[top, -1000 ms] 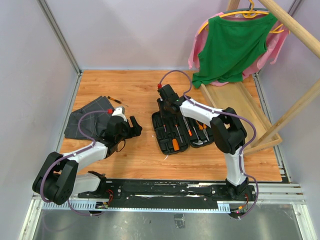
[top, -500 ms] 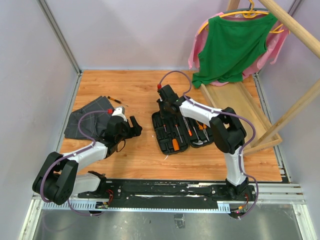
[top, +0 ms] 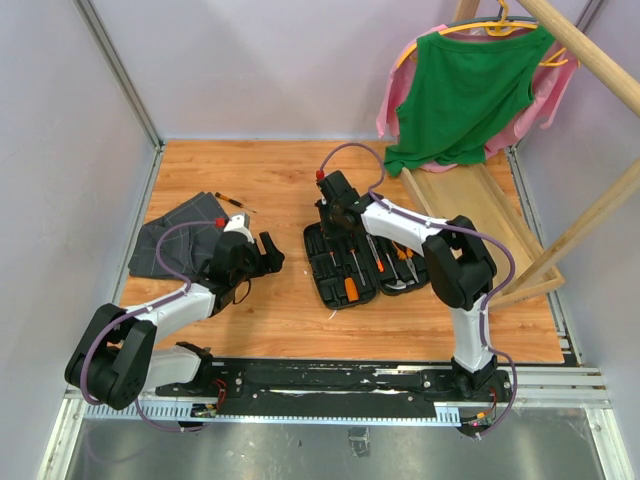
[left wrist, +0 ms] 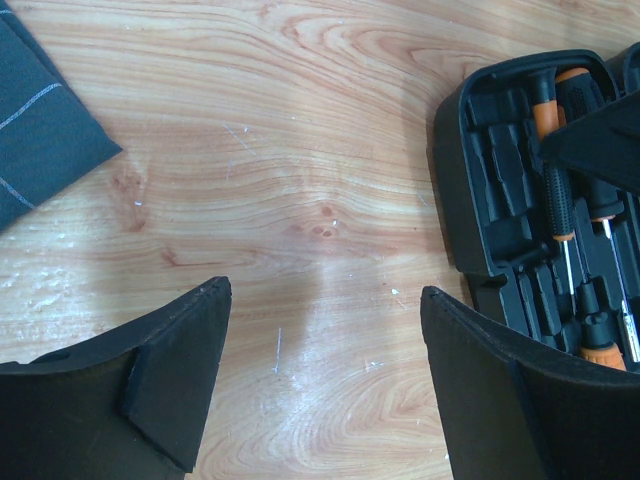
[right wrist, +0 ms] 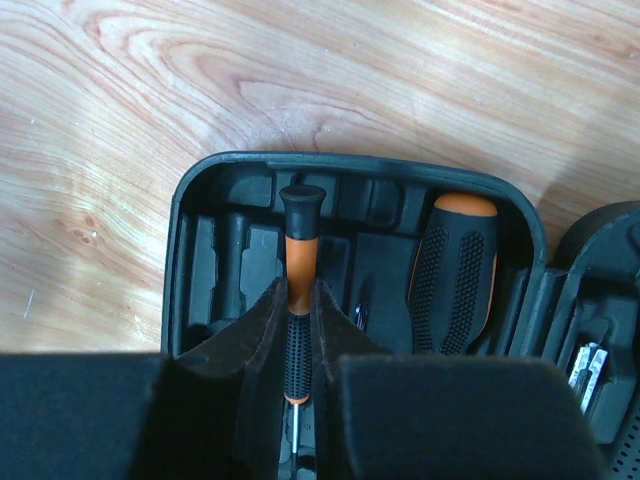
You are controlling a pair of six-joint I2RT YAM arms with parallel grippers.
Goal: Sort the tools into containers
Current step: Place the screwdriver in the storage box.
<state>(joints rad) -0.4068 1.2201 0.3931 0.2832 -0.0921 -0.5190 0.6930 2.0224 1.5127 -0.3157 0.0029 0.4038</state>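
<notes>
While bent over the open black tool case at mid-table, pinches a thin orange-and-black screwdriver between the two fingers of the right gripper, with both pads pressed against the ribbed handle. Points the screwdriver's black cap toward the case's far wall, along a moulded slot in the left part of that half; cannot tell whether seated in the slot or lifted just clear of it. Shows, to the right in the same half, a thicker orange-and-black handle lying in its own recess. Shows from above more orange-handled tools lined up inside the case. Holds the left gripper spread wide, gripping nothing, above bare wooden table, near the case's left edge but apart from it. Shows a dark grey folded cloth at the table's left side, beside the left arm, with one thin tool lying loose on the wood just beyond it, well apart from the case. Frames a long wooden tray along the right side, below a hanging green garment.
</notes>
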